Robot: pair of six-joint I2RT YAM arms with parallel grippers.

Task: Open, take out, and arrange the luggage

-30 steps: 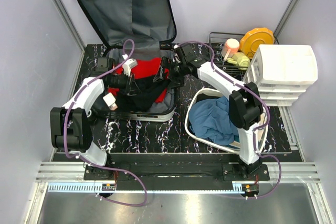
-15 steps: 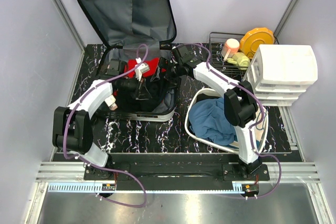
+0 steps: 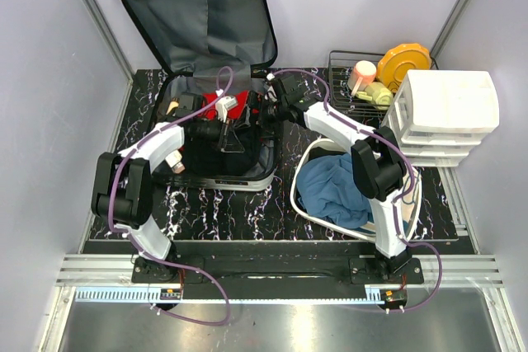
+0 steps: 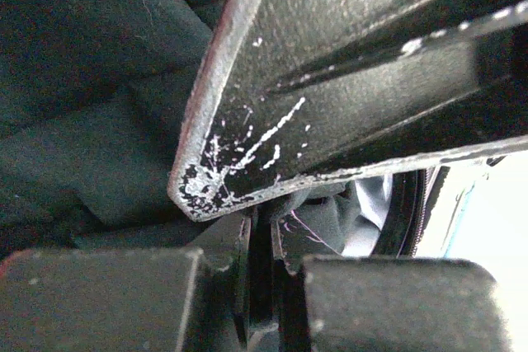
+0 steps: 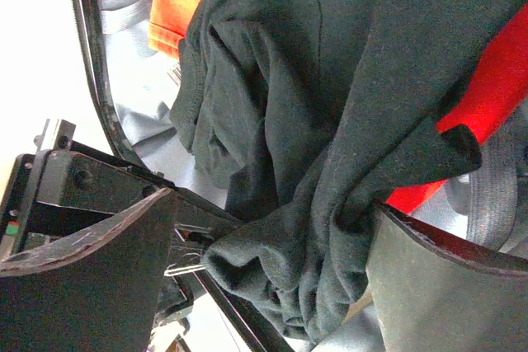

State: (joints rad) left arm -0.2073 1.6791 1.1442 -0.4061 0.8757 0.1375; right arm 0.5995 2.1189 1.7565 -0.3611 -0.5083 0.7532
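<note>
The luggage [image 3: 198, 14] lies open on the table's [image 3: 214, 212] left half, lid upright. Inside it, the left gripper [image 3: 231, 136] is closed amid dark cloth [image 4: 82, 80]; whether it pinches any cannot be told. The right gripper [image 5: 272, 232] gapes wide, a black garment [image 5: 330, 80] bunched between its fingers [image 5: 91, 269].

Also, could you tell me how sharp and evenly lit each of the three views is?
Top external: sharp, evenly lit, the luggage clear, no harsh shadows. Left wrist: dark, too close, bottom foreground blurred, right edge blown out white. Right wrist: black garment crisp, its fingers slightly soft, top-left corner overexposed.
</note>
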